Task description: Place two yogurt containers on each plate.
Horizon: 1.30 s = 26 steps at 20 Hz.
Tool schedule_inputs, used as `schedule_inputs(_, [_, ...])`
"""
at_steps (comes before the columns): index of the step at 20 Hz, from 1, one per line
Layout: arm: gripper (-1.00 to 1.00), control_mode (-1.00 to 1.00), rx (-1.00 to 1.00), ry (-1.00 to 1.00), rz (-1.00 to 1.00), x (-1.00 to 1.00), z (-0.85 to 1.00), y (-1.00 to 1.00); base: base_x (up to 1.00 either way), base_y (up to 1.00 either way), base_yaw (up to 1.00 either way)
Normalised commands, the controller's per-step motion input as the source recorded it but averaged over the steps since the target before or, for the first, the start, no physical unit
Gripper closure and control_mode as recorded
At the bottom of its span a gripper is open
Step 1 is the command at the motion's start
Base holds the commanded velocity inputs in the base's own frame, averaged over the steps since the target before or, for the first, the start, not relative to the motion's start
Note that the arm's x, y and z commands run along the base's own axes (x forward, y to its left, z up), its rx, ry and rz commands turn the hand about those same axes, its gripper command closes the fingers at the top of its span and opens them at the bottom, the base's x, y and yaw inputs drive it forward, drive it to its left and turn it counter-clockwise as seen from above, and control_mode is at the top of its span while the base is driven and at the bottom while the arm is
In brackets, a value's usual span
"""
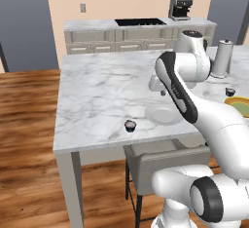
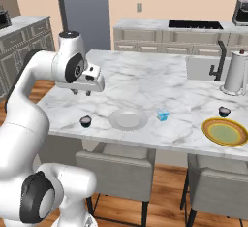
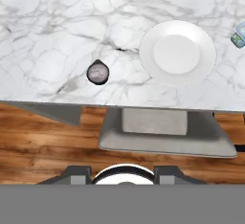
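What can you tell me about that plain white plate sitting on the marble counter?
The plain pale grey-white round plate lies flat on the marble-topped island, near its front edge above a grey chair. It has a wide rim around a shallow centre and nothing on it. A small dark cup and a light-blue tub sit apart on either side.

Arm raised, end effector (image 2: 81, 93) pointing down.

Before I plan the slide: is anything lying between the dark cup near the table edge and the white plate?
Nothing visible: bare marble separates the dark cup from the white plate. The blue tub lies beyond the plate's far side.
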Motion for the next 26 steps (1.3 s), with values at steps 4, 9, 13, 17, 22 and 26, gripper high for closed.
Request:
schedule_inputs(4, [-1.0,-1.0,0.0,0.0,0.0,-0.09,-0.09,0.0,0.0,0.0,0.0])
schedule_inputs(9, [-1.0,-1.0,0.08,-0.01,-0.1,0.4,-0.62,0.45,0.0,0.0,0.0])
schedule_inputs(13, [-1.0,-1.0,0.01,0.1,-0.16,0.84,-0.61,0.41,0.0,0.0,0.0])
schedule_inputs(17, [-1.0,-1.0,-0.02,0.12,-0.08,0.51,-0.45,0.0,0.0,0.0,0.0])
schedule_inputs(22, [-1.0,-1.0,0.01,0.06,-0.01,0.31,-0.63,0.15,0.0,0.0,0.0])
schedule_inputs(26, [-1.0,-1.0,0.0,0.0,0.0,0.48,-0.63,0.48,0.0,0.0,0.0])
